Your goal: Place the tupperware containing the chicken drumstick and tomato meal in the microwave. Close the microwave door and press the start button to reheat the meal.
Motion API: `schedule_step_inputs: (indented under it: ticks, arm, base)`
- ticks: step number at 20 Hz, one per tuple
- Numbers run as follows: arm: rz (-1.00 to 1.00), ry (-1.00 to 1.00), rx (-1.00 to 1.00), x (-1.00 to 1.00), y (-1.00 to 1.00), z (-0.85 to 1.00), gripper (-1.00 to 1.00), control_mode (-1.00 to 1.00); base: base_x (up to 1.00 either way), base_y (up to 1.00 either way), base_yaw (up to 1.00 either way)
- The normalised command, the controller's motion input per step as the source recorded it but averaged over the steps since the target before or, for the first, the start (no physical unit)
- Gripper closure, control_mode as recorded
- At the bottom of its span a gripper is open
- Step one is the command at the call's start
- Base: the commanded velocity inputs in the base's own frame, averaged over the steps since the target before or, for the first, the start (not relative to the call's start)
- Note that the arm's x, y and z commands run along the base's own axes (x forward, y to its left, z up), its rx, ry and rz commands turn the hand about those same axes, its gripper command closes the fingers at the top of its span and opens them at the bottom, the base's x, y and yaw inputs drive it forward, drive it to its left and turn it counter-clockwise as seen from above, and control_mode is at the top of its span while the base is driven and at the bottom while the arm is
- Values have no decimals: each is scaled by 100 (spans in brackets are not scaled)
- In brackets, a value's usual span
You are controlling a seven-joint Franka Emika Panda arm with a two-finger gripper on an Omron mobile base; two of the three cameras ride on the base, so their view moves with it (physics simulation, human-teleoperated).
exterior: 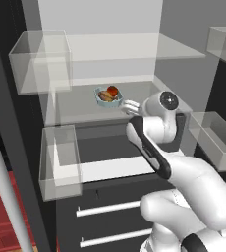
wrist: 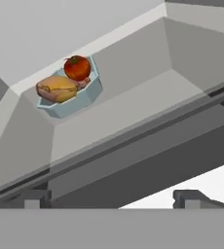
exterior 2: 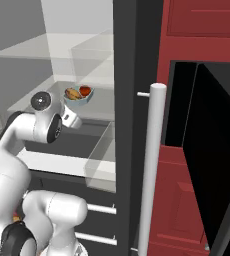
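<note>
Spread wide and grasping nothing, the two-finger gripper (wrist: 112,198) shows its small dark fingertips (wrist: 188,197) at the bottom of the hand view, pointed into the open refrigerator and short of the shelf's front edge. In the left base view the white arm reaches forward from the lower right, its hand (exterior: 130,107) just beside the meal but apart from it. Beyond the tips runs the grey front lip of the glass shelf (wrist: 133,141), and farther back, near the middle of that shelf, sits the small shallow pale-blue translucent tupperware (wrist: 67,99). Inside it lie the tan-brown chicken drumstick (wrist: 57,88) and, behind it, the round red tomato (wrist: 77,67), both rising above the low rim. I judge the container light and fairly stiff, with smooth plastic walls that could slide on the shelf if nudged rather than pinched. The food is loose, so tilting risks rolling the tomato out. The best hold looks like a pinch over one side wall at the near rim, or across the narrower width, keeping it level. Off to the right, in the right base view, the glossy black microwave door (exterior 2: 212,165) stands open in the red cabinetry (exterior 2: 172,190).
</note>
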Motion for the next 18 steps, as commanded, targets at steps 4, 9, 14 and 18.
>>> schedule_step_inputs:
  ticks: [4,9,14,18]
  arm:
    - [0,4,4,40,5,0,-100,-100]
    - [0,6,1,48,9,0,-100,-100]
    - [0,1,4,51,8,0,-100,-100]
    - [0,0,2,49,14,-4,-100,-100]
  base:
    - [0,0,0]
    - [0,0,0]
    - [0,0,0]
    - [0,0,0]
